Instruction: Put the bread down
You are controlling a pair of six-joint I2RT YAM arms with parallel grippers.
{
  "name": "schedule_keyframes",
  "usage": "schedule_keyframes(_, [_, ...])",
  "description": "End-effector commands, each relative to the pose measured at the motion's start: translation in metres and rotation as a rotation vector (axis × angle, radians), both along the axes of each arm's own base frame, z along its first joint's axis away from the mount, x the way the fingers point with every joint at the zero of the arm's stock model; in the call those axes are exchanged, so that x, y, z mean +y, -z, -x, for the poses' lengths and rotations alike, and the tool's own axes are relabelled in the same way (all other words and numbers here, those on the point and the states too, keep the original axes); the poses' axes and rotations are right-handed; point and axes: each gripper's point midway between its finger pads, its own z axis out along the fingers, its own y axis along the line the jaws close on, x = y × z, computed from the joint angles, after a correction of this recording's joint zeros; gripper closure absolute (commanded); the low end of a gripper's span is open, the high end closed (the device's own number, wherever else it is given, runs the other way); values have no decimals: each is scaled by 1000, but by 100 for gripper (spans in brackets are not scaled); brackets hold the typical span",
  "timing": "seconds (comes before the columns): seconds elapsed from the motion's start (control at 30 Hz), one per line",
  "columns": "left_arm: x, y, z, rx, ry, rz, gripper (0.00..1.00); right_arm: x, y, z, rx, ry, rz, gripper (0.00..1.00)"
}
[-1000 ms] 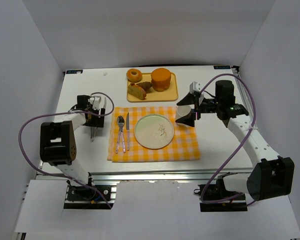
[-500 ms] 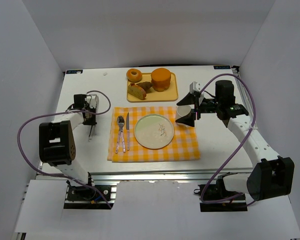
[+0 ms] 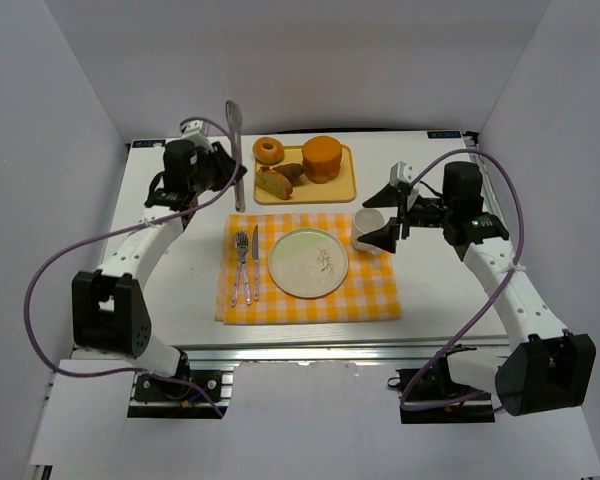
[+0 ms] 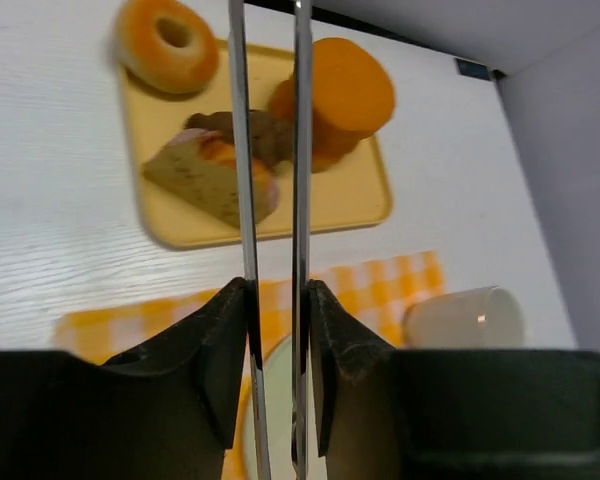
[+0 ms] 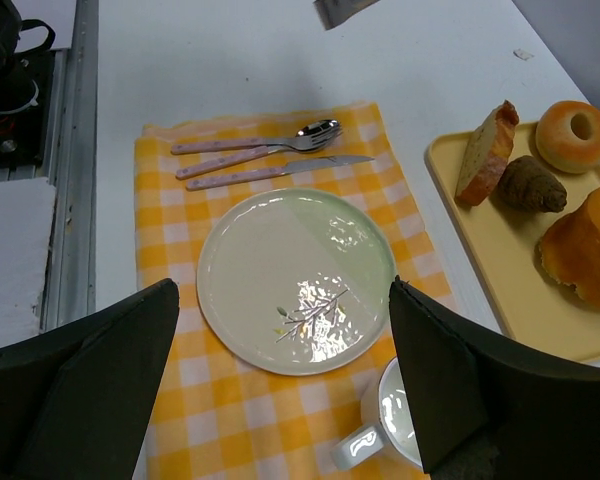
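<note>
The bread (image 3: 323, 158) is a thick round orange-brown bun standing at the right end of a yellow tray (image 3: 263, 195) at the back of the table. It also shows in the left wrist view, bread (image 4: 345, 95), and at the right edge of the right wrist view, bread (image 5: 585, 250). My left gripper (image 3: 215, 170) hangs left of the tray, shut on metal tongs (image 3: 233, 135) that point up and away. In its wrist view the left gripper (image 4: 277, 290) clamps the two blades of the tongs (image 4: 270, 150). My right gripper (image 3: 388, 215) is open and empty above the cup; in its wrist view the right gripper (image 5: 283, 290) frames the plate.
A donut (image 3: 269, 150) and brown bread slices (image 3: 276, 183) share the tray. On the yellow checked cloth (image 3: 370, 295) lie a pale green plate (image 3: 308, 262), a fork (image 3: 242, 265), a knife (image 3: 253, 262) and a white cup (image 3: 366, 228). White walls close in on three sides.
My left gripper shut on the tongs at the left of the table, lifted them and swung toward the tray. My right gripper barely moved by the cup.
</note>
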Motion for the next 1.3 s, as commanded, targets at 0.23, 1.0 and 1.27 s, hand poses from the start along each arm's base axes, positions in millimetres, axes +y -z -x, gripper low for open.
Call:
schedule_keyframes(0.23, [-72, -29, -72, 111, 46, 282, 55, -8, -6, 7, -44, 47, -14, 11])
schedule_keyframes(1.0, [-106, 44, -87, 309, 51, 33, 52, -18, -3, 5, -33, 78, -37, 10])
schedule_keyframes(1.27, [-111, 42, -83, 312, 83, 50, 50, -19, -3, 4, -32, 82, -40, 11])
